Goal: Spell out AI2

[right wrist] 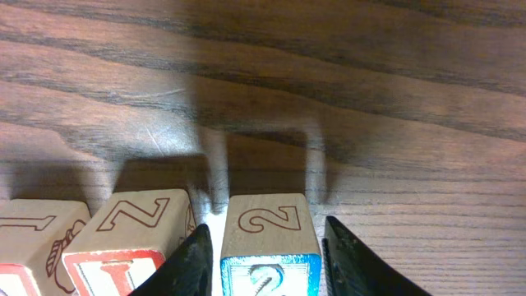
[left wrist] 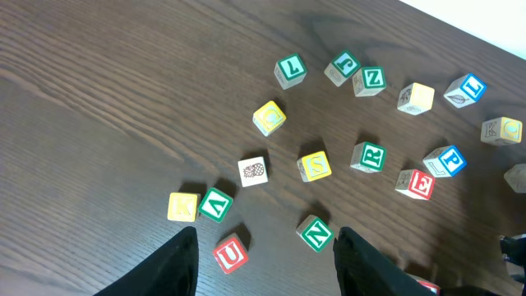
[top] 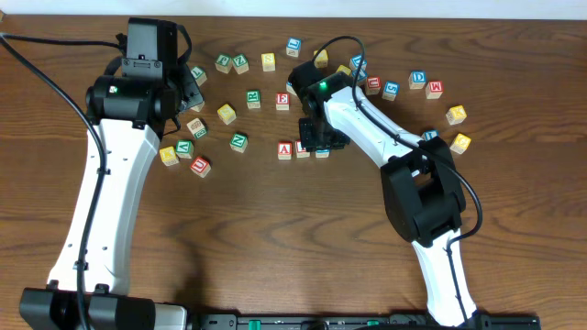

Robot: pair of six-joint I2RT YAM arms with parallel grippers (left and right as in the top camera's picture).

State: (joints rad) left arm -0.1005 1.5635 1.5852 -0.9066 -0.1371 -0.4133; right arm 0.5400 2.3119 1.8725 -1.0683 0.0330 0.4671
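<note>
Three blocks stand in a row at the table's middle: a red A block (top: 285, 150), a red I block (top: 303, 149) and a blue 2 block (top: 322, 152). My right gripper (top: 323, 137) is directly over the 2 block. In the right wrist view its fingers (right wrist: 265, 224) straddle the 2 block (right wrist: 269, 247) with a small gap on each side, so it is open. The I block (right wrist: 131, 238) stands just left of it and the A block (right wrist: 33, 238) at the left edge. My left gripper (left wrist: 267, 232) is open and empty, high above the loose blocks at the left.
Several loose letter blocks lie across the back of the table, such as a green N (left wrist: 316, 233), a red U (left wrist: 231, 253), a yellow S (left wrist: 315, 165), a green R (left wrist: 368, 157) and a red E (left wrist: 415, 184). More lie at the right, such as a yellow block (top: 459, 143).
</note>
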